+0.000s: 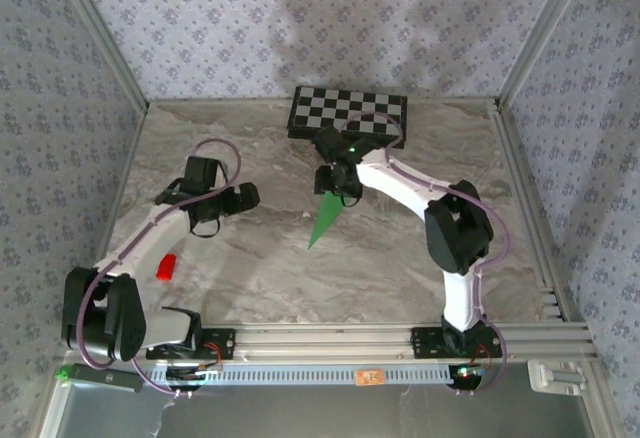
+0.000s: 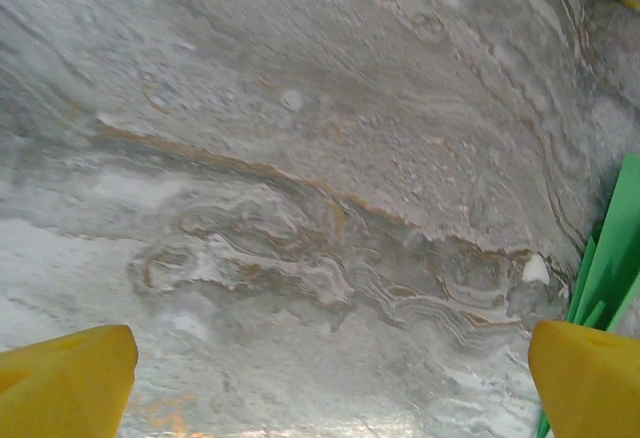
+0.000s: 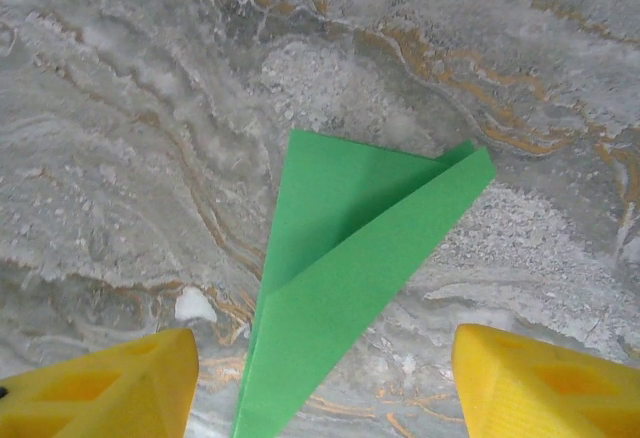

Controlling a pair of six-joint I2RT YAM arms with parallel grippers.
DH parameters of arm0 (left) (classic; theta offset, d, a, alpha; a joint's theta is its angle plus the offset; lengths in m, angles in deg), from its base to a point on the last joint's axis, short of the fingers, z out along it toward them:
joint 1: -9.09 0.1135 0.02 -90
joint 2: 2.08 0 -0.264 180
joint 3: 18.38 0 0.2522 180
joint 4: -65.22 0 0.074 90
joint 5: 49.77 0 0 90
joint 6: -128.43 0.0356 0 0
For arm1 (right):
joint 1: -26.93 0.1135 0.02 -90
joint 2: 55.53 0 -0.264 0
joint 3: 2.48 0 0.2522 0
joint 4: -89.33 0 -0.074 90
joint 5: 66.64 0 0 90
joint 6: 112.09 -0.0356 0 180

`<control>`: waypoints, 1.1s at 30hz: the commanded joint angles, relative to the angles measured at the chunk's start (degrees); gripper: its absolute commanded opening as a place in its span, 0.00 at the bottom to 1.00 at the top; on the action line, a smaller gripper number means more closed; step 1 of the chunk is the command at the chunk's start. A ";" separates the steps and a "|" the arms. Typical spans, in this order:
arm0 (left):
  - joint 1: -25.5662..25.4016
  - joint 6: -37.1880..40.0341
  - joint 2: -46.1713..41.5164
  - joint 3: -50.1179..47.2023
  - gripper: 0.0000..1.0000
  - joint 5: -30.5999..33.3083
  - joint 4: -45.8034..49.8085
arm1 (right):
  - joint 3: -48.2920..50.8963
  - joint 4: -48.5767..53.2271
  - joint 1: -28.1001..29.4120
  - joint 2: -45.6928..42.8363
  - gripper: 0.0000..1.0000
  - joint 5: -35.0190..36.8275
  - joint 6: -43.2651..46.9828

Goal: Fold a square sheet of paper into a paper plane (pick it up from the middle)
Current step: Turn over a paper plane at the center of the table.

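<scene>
paper plane (image 3: 340, 288) flat on bench (image 3: 120, 108) under right claw (image 3: 322, 386), long axis threading its gap | right claw apart, empty, nearer | left claw (image 2: 330, 383) apart, plane at its right

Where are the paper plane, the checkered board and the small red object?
paper plane (image 1: 325, 220), top external view, middle of the folded green body.
checkered board (image 1: 350, 110), top external view, centre of its uncovered far part.
small red object (image 1: 167, 267), top external view, its middle.

marble table (image 1: 250, 258), floral wallpapered walls (image 1: 300, 18)
</scene>
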 commanded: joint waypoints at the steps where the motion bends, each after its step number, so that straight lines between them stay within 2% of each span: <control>1: 1.60 0.89 -2.31 1.57 1.00 1.44 2.06 | -6.05 12.06 2.28 5.55 0.70 10.03 -7.17; 7: 2.67 0.79 -3.60 0.79 1.00 1.56 2.34 | -14.84 17.75 4.56 13.28 0.68 10.71 -12.04; 11: 2.69 0.70 -3.56 0.39 1.00 1.28 1.84 | -17.57 19.10 5.51 16.61 0.67 9.81 -13.31; 15: 2.76 0.70 -3.60 0.11 1.00 1.27 1.60 | -18.24 21.46 6.41 17.67 0.65 12.69 -15.35; 25: 2.77 0.68 -3.17 0.15 1.00 0.68 1.37 | -17.72 21.66 6.56 17.71 0.44 14.21 -16.48; 33: 2.75 0.70 -2.55 0.33 1.00 0.45 1.53 | -17.32 21.05 5.93 17.84 0.34 13.57 -17.14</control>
